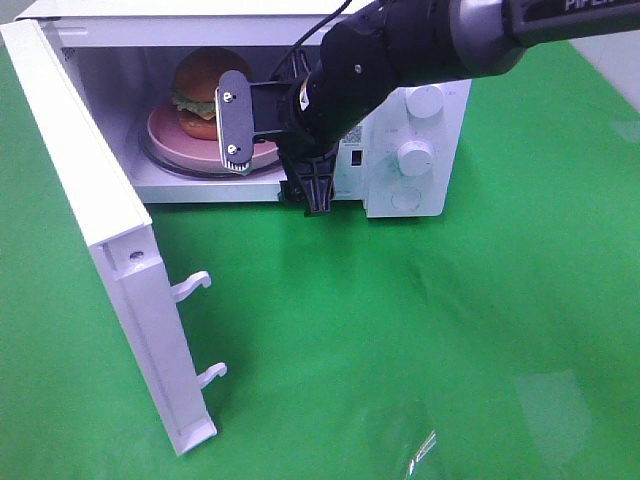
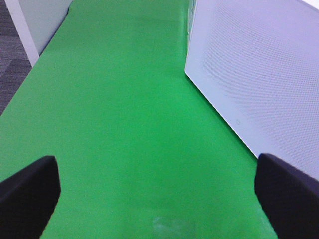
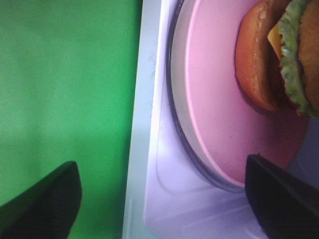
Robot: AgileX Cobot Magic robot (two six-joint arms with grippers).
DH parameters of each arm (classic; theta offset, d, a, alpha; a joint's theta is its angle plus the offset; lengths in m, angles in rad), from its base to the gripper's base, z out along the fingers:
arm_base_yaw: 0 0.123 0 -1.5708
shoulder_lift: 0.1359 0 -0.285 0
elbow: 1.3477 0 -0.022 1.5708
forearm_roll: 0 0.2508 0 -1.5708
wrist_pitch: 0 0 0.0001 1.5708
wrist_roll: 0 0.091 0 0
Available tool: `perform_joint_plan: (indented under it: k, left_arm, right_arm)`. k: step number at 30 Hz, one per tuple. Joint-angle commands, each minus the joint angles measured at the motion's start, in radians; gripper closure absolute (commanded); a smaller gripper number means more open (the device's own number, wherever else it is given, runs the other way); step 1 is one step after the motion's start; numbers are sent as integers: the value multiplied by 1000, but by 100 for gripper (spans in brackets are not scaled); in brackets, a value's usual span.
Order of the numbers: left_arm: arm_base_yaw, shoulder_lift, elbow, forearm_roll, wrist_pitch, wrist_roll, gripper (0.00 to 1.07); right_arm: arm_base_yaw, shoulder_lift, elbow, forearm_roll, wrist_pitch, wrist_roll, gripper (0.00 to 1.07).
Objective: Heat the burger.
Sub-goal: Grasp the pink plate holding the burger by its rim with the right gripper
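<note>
The burger [image 1: 203, 90], with its brown bun, green lettuce and cheese, sits on a round pink plate [image 1: 165, 135] inside the open white microwave [image 1: 400, 195]. My right gripper [image 1: 277, 160] hangs at the mouth of the oven, right of the plate, open and holding nothing. The right wrist view shows the burger [image 3: 276, 55] on the plate [image 3: 219, 109], which rests on a glass turntable [image 3: 175, 99], with my right gripper [image 3: 162, 201] straddling the oven's front sill. My left gripper [image 2: 157, 199] is open over bare green cloth, outside the exterior view.
The microwave door [image 1: 90, 190] stands wide open at the left, with two latch hooks [image 1: 190, 287] sticking out. Its outer face [image 2: 259, 74] is close beside my left gripper. Two knobs [image 1: 420, 130] are on the oven's right panel. Green cloth [image 1: 420, 330] covers the table.
</note>
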Motion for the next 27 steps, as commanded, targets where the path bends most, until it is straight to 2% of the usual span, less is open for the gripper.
perform_joint_plan:
  k: [1,6,21,27]
  left_arm:
    - [2,-5,0,-2,-12,-5,9]
    - [2,-5,0,-2,-12,-5,9]
    - [2,-5,0,-2,-12,-5,9]
    - [2,-5,0,-2,-12,-5,9]
  right_arm:
    - [3,48,-50,-4,-6,29,23]
    - [2,78,-81,-4,1,31,23]
    - [0,213,-275,-4,69,31,26]
    - [3,222,-304,-4,69,31,27]
